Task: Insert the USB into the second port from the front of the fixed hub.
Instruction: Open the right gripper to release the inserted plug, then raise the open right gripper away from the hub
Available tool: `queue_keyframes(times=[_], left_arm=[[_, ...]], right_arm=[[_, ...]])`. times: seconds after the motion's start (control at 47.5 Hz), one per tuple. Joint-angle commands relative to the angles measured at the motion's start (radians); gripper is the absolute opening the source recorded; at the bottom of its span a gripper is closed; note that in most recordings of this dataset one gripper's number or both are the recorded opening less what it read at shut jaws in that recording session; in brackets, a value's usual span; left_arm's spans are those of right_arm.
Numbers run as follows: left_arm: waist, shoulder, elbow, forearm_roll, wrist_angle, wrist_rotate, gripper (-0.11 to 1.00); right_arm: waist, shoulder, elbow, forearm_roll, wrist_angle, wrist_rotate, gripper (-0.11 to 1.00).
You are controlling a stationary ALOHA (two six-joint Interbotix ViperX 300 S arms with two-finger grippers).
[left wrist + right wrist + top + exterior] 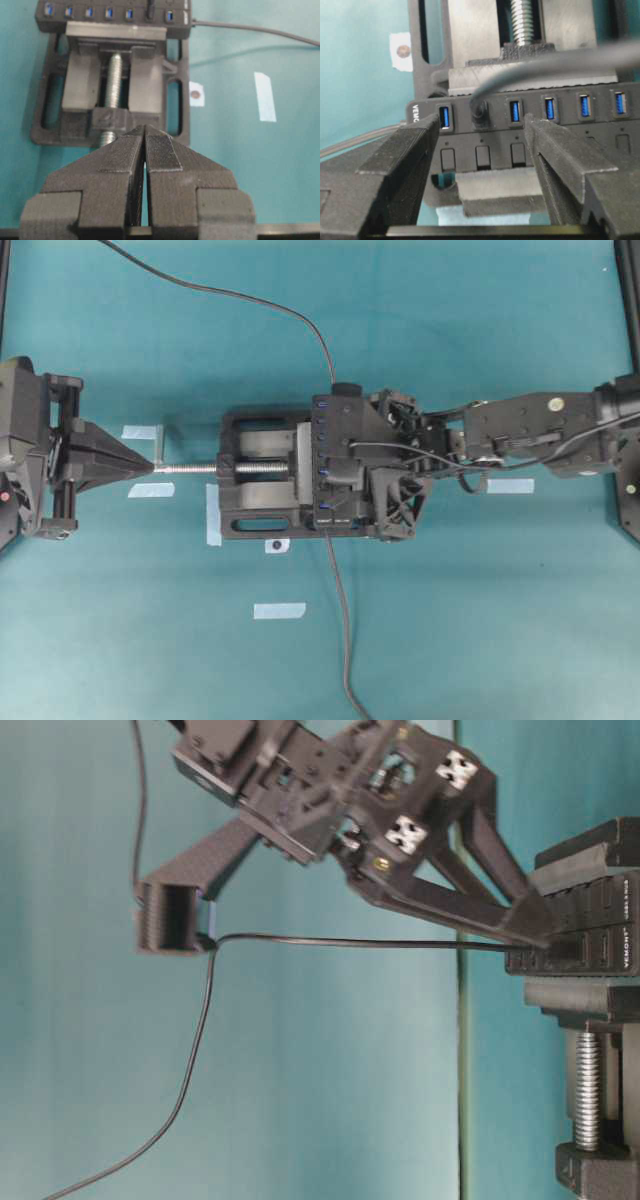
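The fixed hub (323, 440) is clamped in the vise, blue ports in a row; it also shows in the right wrist view (560, 145) and the left wrist view (80, 22). The USB (479, 111) sits plugged into the second port from the white-lettered end, and it shows in the left wrist view (149, 11) too. Its thin cable (360, 942) runs away from the hub. My right gripper (481, 125) is open, one finger on each side of the plug and not touching it. My left gripper (150, 468) is shut and empty at the tip of the vise screw.
The black vise (255, 515) with a silver screw (190, 469) holds the hub mid-table. The hub's own cable (343, 630) trails toward the front edge. Pale tape strips (279, 610) (510, 485) and a small dotted sticker (277, 546) lie on the teal mat.
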State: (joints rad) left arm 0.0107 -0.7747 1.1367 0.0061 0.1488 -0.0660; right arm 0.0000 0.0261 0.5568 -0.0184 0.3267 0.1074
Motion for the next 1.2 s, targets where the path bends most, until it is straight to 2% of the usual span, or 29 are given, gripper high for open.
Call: queue_keyframes(times=[0.0,0.464,1.18], left_arm=[[0.000,0.000,-0.011,0.003,-0.009,-0.002,0.00],[0.000,0.000,-0.012,0.003,-0.009,-0.002,0.00],[0.000,0.000,-0.012,0.003,-0.009,-0.002,0.00]], right_arm=[[-0.003,-0.051,0.003,-0.002,-0.005,0.008,0.80],[-0.003,-0.146,0.069,-0.002,-0.031,0.009,0.80],[-0.003,-0.150,0.074,-0.002,-0.031,0.008,0.80]])
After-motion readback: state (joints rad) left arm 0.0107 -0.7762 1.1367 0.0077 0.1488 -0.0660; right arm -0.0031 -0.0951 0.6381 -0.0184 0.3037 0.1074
